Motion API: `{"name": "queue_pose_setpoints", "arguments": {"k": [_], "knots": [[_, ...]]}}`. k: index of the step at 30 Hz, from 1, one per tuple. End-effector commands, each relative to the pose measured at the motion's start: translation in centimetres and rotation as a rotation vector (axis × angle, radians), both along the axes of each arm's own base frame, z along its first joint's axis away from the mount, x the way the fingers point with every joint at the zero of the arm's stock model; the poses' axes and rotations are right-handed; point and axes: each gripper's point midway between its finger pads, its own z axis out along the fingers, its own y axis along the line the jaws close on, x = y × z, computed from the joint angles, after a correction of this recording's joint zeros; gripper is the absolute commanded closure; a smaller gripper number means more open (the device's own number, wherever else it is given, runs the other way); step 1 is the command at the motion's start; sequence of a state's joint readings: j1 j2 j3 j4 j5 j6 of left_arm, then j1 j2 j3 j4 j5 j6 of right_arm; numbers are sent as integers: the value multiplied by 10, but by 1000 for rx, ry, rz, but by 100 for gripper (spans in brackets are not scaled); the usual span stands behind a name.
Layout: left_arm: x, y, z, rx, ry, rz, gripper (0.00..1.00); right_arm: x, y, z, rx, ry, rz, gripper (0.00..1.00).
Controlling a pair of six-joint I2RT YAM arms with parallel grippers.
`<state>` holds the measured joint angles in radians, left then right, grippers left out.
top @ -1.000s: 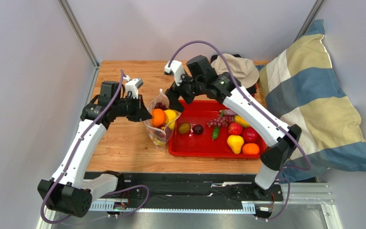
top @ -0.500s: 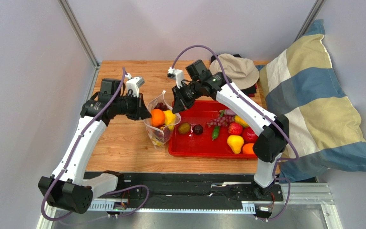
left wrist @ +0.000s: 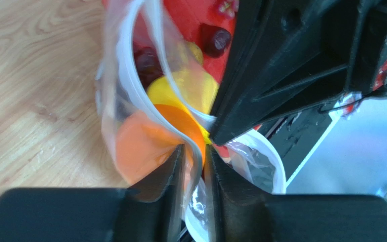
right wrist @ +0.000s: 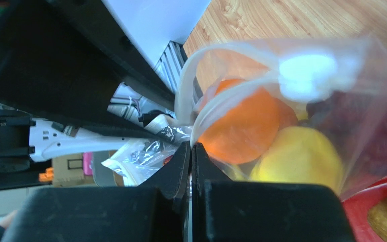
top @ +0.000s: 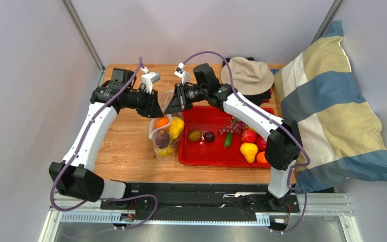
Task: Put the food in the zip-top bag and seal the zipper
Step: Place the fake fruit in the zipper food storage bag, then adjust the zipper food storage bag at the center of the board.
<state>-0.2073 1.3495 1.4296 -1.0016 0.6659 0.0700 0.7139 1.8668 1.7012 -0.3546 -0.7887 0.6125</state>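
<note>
Table point(top: 130, 156): wooden, with both arms based at its near edge.

Left arm point(top: 92, 133): runs up the left side, then bends at the elbow toward centre. The wrist lies roughly level and points right.

Right arm point(top: 253, 113): rises from its base, folds back and sweeps left across the far side of the red tray point(top: 215, 157). The wrist points left. The two wrists face each other, close together, near the tray's far left corner.

Bag point(top: 162, 138): clear plastic, hanging between the two grippers just beside the tray's left wall. Its lower end sits at table level. I cannot tell whether it rests there.

Left gripper point(left wrist: 194, 151): the fingers point(left wrist: 166, 194) are nearly together, leaving only a thin slit, and the bag's top edge lies loose in that slit.

Right gripper point(right wrist: 192, 148): the fingers point(right wrist: 178, 176) are pressed tight together and nip the bag's rim on the opposite side.

Contents of the bag: an orange point(right wrist: 246, 126) uppermost, a yellow fruit point(right wrist: 296, 161) touching it, and something dark purple point(top: 162, 139) lower down.

Still on the tray: a pear point(top: 248, 151), a red apple point(top: 248, 135), grapes point(top: 229, 128) and a plum point(top: 209, 136).

Zipper point(left wrist: 130, 85): a pale strip that curves in an open loop around the mouth, so it is not pressed shut.
</note>
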Motion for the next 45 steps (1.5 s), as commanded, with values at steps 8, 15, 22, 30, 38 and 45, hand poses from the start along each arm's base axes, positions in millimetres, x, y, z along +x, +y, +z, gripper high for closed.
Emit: {"name": "queue_pose_setpoints", "arguments": {"k": [8, 15, 22, 30, 38, 45], "knots": [[-18, -26, 9, -203, 32, -51, 36, 15, 15, 3, 71, -7, -85, 100], [0, 1, -14, -27, 37, 133, 39, 21, 10, -4, 36, -25, -134, 100], [5, -5, 4, 18, -32, 144, 32, 29, 13, -1, 33, -21, -196, 100], [6, -7, 10, 36, -61, 149, 1, 39, 15, 4, 38, -9, -248, 100], [9, 0, -19, 223, -60, 129, 1, 36, 17, 26, 116, -6, -230, 100], [-8, 1, -29, 255, -65, -18, 49, 34, 4, 25, 116, -33, -195, 100]]}}
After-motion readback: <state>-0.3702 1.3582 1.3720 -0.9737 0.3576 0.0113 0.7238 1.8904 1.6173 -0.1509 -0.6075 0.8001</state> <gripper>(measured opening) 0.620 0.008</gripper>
